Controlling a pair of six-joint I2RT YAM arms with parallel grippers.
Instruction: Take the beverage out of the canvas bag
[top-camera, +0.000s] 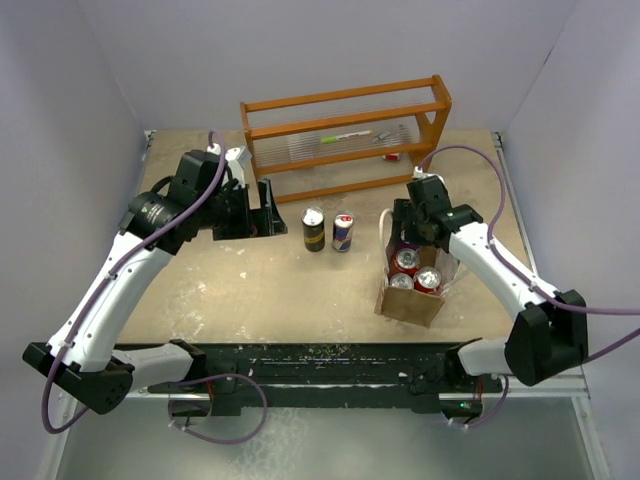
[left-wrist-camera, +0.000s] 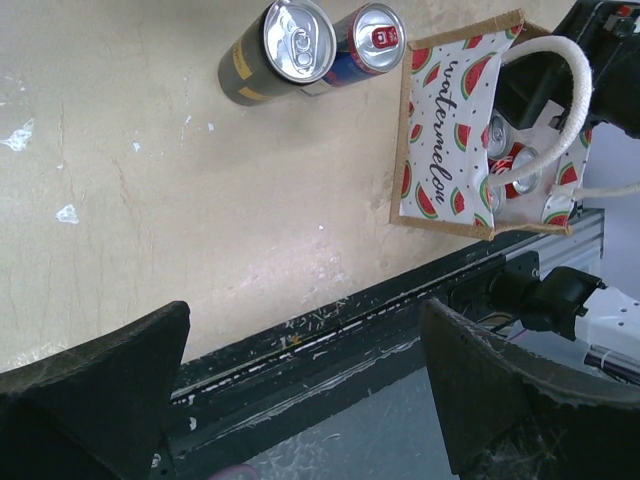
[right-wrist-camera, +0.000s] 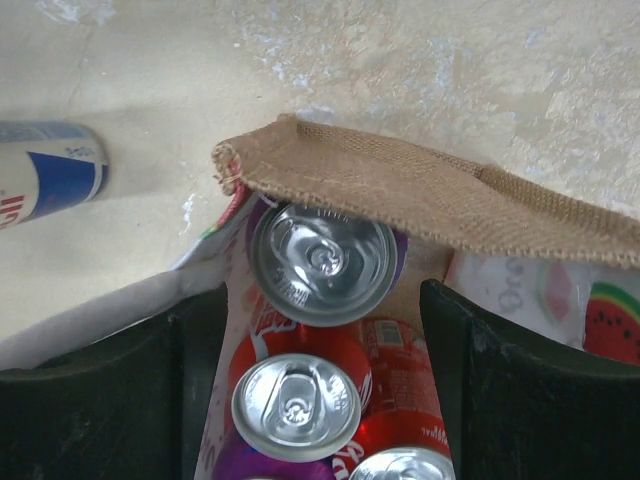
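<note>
The canvas bag (top-camera: 410, 300) is seen standing on the tabletop (top-camera: 250, 290) at the right, near the front edge, with its mouth open and its watermelon-print lining shown. Several cans are held upright inside it. A purple can (right-wrist-camera: 322, 262) is lodged just under the burlap rim, and a red can (right-wrist-camera: 297, 405) is pressed against it. The right gripper (right-wrist-camera: 322, 300) is poised over the bag's far end, its fingers (right-wrist-camera: 110, 400) spread wide, one at each side of these cans. Nothing is pinched, and contact with the cans cannot be told. The left gripper (top-camera: 268, 215) is held above the tabletop well left of the bag, its fingers (left-wrist-camera: 90, 390) spread and empty. A dark can (top-camera: 314, 229) and a blue can (top-camera: 343, 232) are set side by side between the two grippers, in front of the orange rack (top-camera: 345, 135).
</note>
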